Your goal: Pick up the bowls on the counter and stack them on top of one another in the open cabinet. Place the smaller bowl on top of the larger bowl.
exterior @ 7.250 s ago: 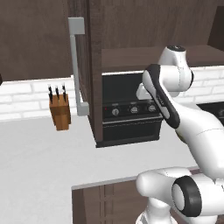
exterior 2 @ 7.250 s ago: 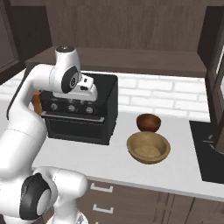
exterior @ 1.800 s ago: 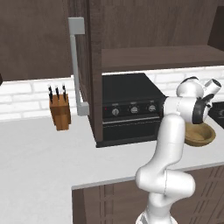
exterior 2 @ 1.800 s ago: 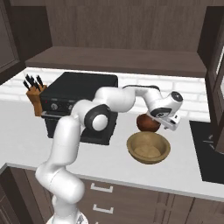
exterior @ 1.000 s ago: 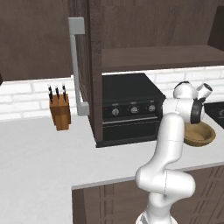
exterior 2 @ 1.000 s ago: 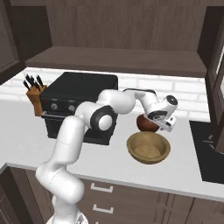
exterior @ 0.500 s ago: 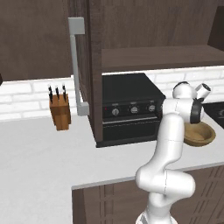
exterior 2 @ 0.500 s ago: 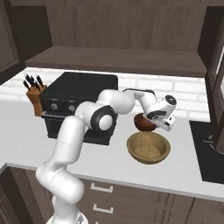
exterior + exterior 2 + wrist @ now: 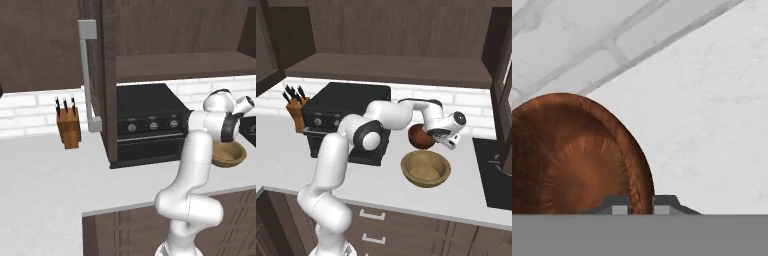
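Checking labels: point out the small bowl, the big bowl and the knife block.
small bowl [image 9: 418, 136], right base view, on its dark outer wall.
big bowl [image 9: 425, 170], right base view, on its inner floor.
knife block [image 9: 69, 131], left base view, on its wooden front face.

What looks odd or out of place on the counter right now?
The smaller bowl sits tipped on edge, its opening facing sideways, because the gripper is shut on its rim. The larger bowl rests level on the counter. Nothing looks spilled or damaged.
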Motion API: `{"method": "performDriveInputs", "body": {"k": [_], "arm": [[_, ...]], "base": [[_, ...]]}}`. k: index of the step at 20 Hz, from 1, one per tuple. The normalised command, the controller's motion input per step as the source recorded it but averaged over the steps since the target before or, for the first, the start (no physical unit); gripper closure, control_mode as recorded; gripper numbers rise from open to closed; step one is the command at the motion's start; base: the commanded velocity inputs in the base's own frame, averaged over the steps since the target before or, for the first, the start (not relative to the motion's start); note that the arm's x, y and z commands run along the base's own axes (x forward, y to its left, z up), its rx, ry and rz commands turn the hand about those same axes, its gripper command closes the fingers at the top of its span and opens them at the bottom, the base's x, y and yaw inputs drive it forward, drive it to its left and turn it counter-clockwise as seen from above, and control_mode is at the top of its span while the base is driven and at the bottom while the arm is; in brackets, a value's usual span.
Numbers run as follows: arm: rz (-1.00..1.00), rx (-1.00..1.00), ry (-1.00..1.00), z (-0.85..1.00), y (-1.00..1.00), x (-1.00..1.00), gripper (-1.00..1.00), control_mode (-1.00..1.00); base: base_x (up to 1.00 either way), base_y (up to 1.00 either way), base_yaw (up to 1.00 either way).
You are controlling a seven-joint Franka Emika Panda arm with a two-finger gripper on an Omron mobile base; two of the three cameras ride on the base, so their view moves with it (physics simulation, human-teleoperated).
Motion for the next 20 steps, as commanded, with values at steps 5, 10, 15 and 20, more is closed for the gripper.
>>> {"method": "performDriveInputs", "body": {"k": [5, 10, 15, 20], "arm": [[-0.08, 0.02, -0.18, 0.74, -0.09, -0.79, 1.00, -1.00], [-0.09, -0.01, 0.10, 0.66, -0.03, -0.73, 1.00, -1.00], [-0.02, -0.09, 0.35, -0.06, 0.00, -0.61, 1.00, -1.00], [0.00, -0.04, 0.10, -0.33, -0.09, -0.57, 1.00, -1.00]], "base": [[0.00, 0.00, 0.00], [0.00, 0.00, 0.00], [0.00, 0.00, 0.00], [0.00, 0.00, 0.00]]}}
